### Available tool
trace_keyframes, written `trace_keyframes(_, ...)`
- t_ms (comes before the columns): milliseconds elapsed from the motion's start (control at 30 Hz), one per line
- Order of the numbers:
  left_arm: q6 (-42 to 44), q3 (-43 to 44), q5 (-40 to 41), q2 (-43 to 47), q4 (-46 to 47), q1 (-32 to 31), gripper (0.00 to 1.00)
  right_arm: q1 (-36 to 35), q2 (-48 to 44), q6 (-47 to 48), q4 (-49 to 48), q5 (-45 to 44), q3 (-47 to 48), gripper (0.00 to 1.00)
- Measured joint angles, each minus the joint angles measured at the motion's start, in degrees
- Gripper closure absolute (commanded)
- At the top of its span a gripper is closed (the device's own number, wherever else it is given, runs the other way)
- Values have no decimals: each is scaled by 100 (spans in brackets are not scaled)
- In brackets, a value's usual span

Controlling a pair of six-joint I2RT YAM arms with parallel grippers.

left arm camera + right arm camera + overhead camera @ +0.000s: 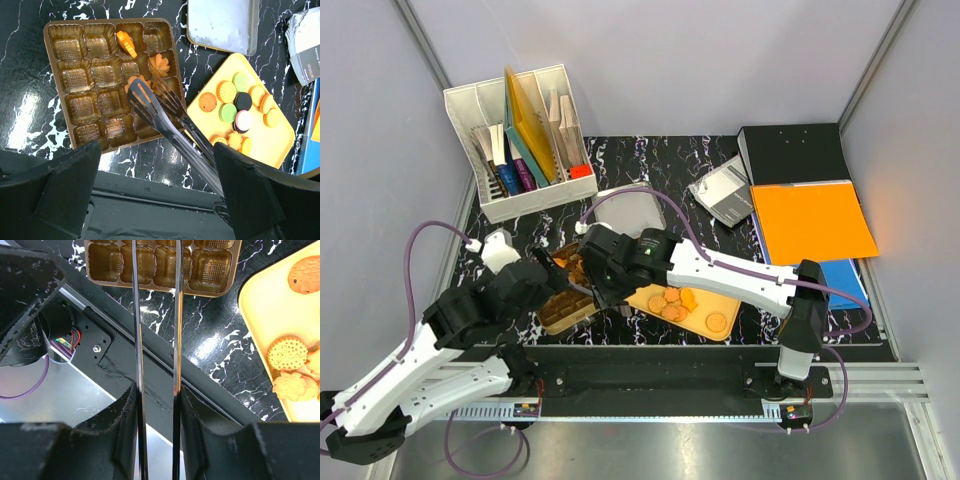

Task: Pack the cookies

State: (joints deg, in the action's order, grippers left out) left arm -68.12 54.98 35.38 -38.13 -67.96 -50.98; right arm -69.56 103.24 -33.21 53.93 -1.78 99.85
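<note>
The cookies (235,102) lie in a pile on a yellow plate (280,145), mostly orange and tan discs with green, pink and dark ones. A brown tray (47,30) with square cells holds an orange fish-like cookie (126,43) and an orange flower cookie (159,64). My right gripper (157,410) is shut on black tongs (137,340). The tong tips (145,92) are over a third orange cookie (137,80) in a middle cell. My left gripper (160,200) is open and empty above the tray's left edge. In the top view both grippers meet over the tray (565,312).
A grey tin lid (220,25) lies behind the plate. A white organizer (520,140) with books stands at the back left. A booklet (720,190), a black binder (795,150) and an orange folder (810,220) lie at the right.
</note>
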Motion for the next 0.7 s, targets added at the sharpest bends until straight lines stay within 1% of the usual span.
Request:
trace_keyframes(133, -74, -37, -2, 85, -35, 0, 1, -9, 4, -2, -11, -2, 0, 55)
trace_keyframes(333, -94, -42, -2, 96, -81, 0, 1, -9, 2, 0, -9, -13, 0, 52)
trace_keyframes(633, -94, -42, -2, 81, -96, 0, 1, -11, 0, -2, -7, -83, 0, 52)
trace_keyframes(667, -94, -42, -2, 79, -96, 0, 1, -9, -2, -2, -7, -105, 0, 53)
trace_keyframes(700, -94, -42, -2, 72, -96, 0, 1, -13, -9, -2, -4, -144, -2, 57)
